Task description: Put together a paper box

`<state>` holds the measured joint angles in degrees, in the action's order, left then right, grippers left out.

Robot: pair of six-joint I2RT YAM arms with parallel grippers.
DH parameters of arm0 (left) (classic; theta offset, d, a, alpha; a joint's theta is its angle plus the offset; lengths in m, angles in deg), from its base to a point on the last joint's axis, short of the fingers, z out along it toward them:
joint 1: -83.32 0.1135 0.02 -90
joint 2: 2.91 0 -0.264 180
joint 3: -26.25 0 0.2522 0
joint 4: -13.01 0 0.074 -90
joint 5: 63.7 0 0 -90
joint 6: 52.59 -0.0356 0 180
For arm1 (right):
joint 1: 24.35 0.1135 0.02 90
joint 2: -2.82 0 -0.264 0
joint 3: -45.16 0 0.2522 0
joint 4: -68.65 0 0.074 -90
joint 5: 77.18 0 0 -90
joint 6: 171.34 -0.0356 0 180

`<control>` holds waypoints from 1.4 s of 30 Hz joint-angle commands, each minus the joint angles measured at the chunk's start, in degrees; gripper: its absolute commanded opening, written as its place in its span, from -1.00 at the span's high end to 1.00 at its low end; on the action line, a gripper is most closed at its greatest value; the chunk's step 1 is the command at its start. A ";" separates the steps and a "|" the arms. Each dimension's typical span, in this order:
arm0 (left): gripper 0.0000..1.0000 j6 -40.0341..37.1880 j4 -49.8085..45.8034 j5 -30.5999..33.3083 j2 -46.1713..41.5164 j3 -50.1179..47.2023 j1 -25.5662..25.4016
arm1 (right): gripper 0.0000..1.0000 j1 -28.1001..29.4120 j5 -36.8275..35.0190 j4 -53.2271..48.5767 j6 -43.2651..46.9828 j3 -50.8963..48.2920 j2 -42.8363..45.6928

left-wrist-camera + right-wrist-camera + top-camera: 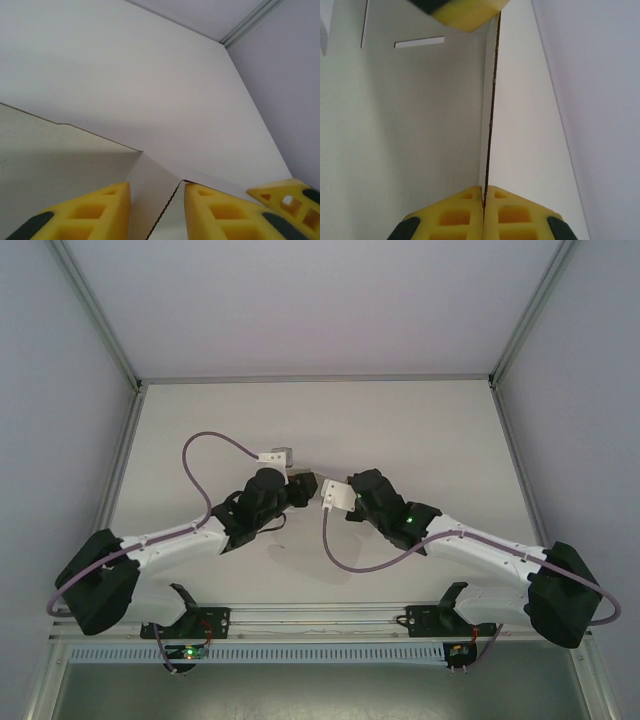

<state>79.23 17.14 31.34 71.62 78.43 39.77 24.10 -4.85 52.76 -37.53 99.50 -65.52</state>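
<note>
Pinching the one paper box (pixel 420 125), right claw (pixel 483 192) is clamped; left claw (pixel 156 190) stands apart.

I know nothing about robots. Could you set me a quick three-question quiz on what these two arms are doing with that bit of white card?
1. True or false: the right gripper is shut on an edge of the paper box.
2. How do the left gripper jaws stand? A: shut tight on nothing. B: apart, with a panel of the board between them. C: clamped on a cable.
3. Fill in: the paper box is coloured ____.

Key: 1 true; 2 B; 3 white.
</note>
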 commanded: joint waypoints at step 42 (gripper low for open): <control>-0.33 -18.82 11.93 -35.71 -3.21 -17.03 22.41 | 1.00 -9.33 20.87 2.18 -0.88 -1.51 4.35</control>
<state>64.59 23.83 -2.46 65.74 58.76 63.68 15.49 13.18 54.86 -36.61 97.20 -61.65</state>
